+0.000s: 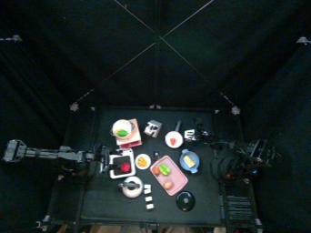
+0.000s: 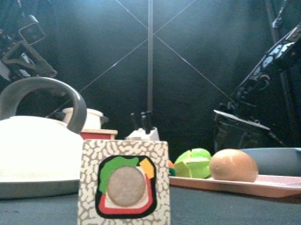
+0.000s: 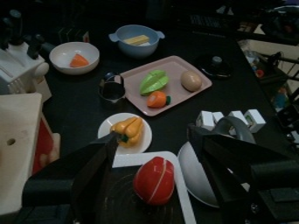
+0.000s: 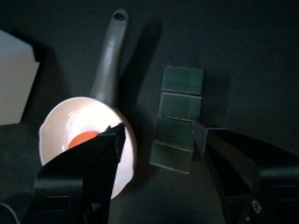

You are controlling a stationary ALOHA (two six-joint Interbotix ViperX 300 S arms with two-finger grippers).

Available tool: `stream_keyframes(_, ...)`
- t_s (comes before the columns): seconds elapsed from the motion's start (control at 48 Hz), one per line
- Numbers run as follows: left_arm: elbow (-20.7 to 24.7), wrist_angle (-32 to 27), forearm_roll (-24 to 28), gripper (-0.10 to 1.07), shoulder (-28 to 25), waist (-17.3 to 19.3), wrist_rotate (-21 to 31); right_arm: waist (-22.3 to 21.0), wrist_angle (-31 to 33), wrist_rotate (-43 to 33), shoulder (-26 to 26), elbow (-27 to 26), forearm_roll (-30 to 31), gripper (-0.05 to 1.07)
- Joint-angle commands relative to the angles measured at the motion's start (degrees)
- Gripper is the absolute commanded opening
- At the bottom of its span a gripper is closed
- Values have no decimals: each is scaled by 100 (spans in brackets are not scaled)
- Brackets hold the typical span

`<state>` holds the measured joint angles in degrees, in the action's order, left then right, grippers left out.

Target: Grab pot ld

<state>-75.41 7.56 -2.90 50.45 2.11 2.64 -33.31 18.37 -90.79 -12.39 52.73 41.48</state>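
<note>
The pot lid (image 1: pixel 186 202) is a small black disc with a pale knob, lying near the table's front edge, right of the middle. It also shows in the left wrist view (image 3: pixel 214 64), beyond the pink tray. My left gripper (image 3: pixel 152 175) is open and empty, hanging above a red tomato (image 3: pixel 155 179) on a white-rimmed square tray at the table's left, far from the lid. My right gripper (image 4: pixel 163 171) is open and empty above the dark green blocks beside the long-handled frying pan (image 4: pixel 91 140) at the back right, also far from the lid.
A pink tray (image 3: pixel 193 68) with a green pepper, an orange piece and a potato lies mid-table. A blue bowl (image 3: pixel 136 38), a white bowl (image 3: pixel 73 57), a plate of yellow food (image 3: pixel 128 131), a white kettle (image 2: pixel 35 145) and a printed box (image 2: pixel 123 180) crowd the table.
</note>
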Motion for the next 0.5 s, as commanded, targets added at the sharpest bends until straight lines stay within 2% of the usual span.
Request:
stream_keyframes(0.0,70,44,-9,98,-9,26,0,281,62,9,-334,-141,44,94)
stream_keyframes(0.292,62,44,-9,98,-9,88,-9,1740,53,-26,-1134,-149,18,94)
stream_keyframes(0.479,53,53,-53,98,-9,88,9,2646,44,-53,-1362,-193,9,94)
